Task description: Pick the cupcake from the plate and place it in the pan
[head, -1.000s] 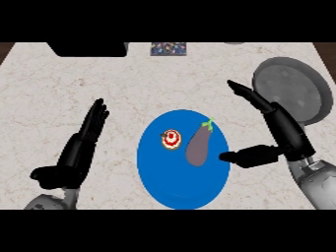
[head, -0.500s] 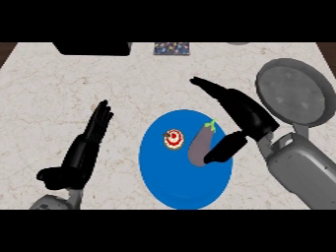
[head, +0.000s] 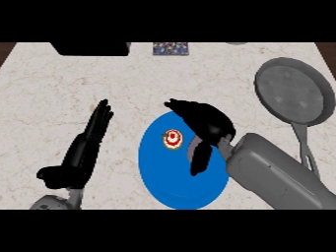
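Note:
The cupcake (head: 172,139), white with a red top, sits on the left half of the blue plate (head: 176,189) at the counter's middle. My right hand (head: 205,123) hovers over the plate just right of the cupcake, with fingers stretched left past it and holding nothing. A dark shape (head: 198,158) hangs below the palm; I cannot tell if it is the thumb or the eggplant lying there. The grey pan (head: 292,94) lies at the right, its handle (head: 306,147) pointing toward me. My left hand (head: 83,147) rests open left of the plate, fingers up.
A black box (head: 90,47) stands at the counter's far left edge, and a small patterned item (head: 171,48) lies beside it. My right forearm (head: 280,174) crosses the plate's right rim, between plate and pan handle.
My right hand has swung left from beside the pan to above the plate, now next to the cupcake and covering the eggplant. The left hand has stayed put.

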Tool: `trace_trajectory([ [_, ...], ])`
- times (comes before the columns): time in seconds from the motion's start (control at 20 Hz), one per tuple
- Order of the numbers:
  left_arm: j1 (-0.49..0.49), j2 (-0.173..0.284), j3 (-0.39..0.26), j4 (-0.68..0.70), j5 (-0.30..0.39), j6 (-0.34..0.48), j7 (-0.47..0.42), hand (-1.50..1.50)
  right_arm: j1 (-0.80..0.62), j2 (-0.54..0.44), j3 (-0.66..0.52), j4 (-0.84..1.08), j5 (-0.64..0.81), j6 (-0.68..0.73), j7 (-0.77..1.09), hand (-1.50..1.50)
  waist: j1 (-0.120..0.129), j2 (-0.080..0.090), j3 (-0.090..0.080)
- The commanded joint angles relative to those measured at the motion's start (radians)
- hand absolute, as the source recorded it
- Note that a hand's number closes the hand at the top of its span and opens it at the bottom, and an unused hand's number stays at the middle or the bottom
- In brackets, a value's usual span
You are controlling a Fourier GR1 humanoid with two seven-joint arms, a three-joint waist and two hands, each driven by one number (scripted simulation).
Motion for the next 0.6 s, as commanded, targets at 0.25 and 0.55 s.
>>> trace_trajectory([
  [0.25, 0.033, -0.059, 0.010, -0.025, -0.066, -0.002, 0.002, 0.00, 0.014, 0.159, -0.089, 0.195, 0.156, 0.069, -0.053, -1.50, -0.005, 0.000, 0.001],
  [0.55, 0.043, -0.036, 0.079, -0.015, -0.040, -0.095, 0.000, 0.00, 0.070, 0.222, -0.148, 0.185, 0.263, 0.060, -0.034, -1.50, -0.008, 0.000, 0.001],
])
